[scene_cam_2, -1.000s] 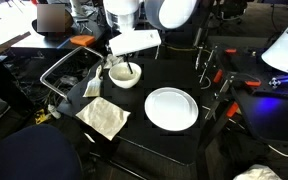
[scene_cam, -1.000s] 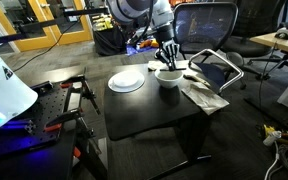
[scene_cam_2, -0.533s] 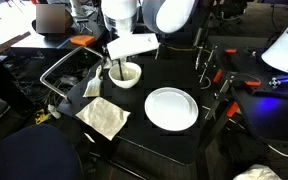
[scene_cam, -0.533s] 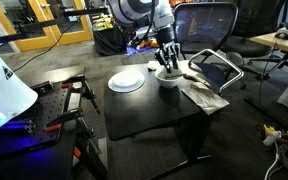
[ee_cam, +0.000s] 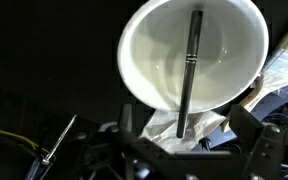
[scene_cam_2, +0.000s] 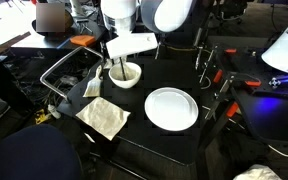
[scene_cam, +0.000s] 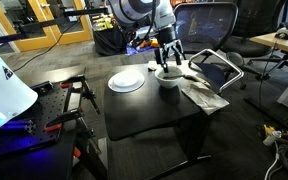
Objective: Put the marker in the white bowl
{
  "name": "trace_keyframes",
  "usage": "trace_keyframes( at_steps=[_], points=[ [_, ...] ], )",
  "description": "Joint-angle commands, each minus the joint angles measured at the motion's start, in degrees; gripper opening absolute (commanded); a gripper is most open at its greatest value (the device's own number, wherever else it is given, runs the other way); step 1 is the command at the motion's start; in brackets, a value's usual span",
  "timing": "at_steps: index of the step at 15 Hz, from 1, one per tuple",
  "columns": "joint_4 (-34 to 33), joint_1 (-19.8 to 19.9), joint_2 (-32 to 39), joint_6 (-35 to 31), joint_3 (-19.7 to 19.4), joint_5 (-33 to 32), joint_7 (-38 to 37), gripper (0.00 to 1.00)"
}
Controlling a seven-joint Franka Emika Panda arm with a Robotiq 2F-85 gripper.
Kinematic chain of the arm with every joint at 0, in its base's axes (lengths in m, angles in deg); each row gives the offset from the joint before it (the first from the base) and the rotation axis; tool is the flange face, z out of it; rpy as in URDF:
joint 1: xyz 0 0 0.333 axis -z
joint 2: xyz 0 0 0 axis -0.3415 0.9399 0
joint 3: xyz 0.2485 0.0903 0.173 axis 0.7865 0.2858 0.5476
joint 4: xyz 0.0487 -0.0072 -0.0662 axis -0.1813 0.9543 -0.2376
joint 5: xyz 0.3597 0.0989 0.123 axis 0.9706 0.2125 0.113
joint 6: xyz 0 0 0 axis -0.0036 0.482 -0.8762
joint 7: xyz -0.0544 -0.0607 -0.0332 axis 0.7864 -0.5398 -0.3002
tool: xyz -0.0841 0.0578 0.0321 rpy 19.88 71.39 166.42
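Vs 0.5–1 s back, the gripper had opened wide and let the marker go. The Robotiq gripper [scene_cam: 167,62] stayed just over the round, deep white bowl [scene_cam: 168,77] w/ only a small shift in height. The bowl kept its spot near a corner of the black bench [scene_cam: 149,110], by the edge where the crumpled pale cloth [scene_cam: 202,93] lay. Wrist view showed why that mattered: the slim dark marker [ee_cam: 189,70] lay inside the bowl, one end low on the inner wall, the other leaning on the rim and poking a bit past it, over the cloth. So placement looked done, in my judgement; prob. only the retreat was left. Gripper jaws stood wide apart, one on each side of the marker's rim end, holding nothing. The marker sat between them but clear of both, no contact seen. The flat white plate [scene_cam: 126,81] sat further along the bench, apart from the bowl.
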Motion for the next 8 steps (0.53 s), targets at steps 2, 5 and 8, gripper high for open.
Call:
trace_keyframes(
  at_steps=[2, 5, 8],
  points=[
    [-0.87, 1.21, -0.58, 1.54, 1.0, -1.79, -2.07, 1.0],
    [-0.02, 0.68, -1.47, 0.83, 0.3, -2.02, -2.42, 1.0],
    [0.97, 0.46, -2.61, 0.15, -0.18, -2.22, -2.41, 1.0]
  ],
)
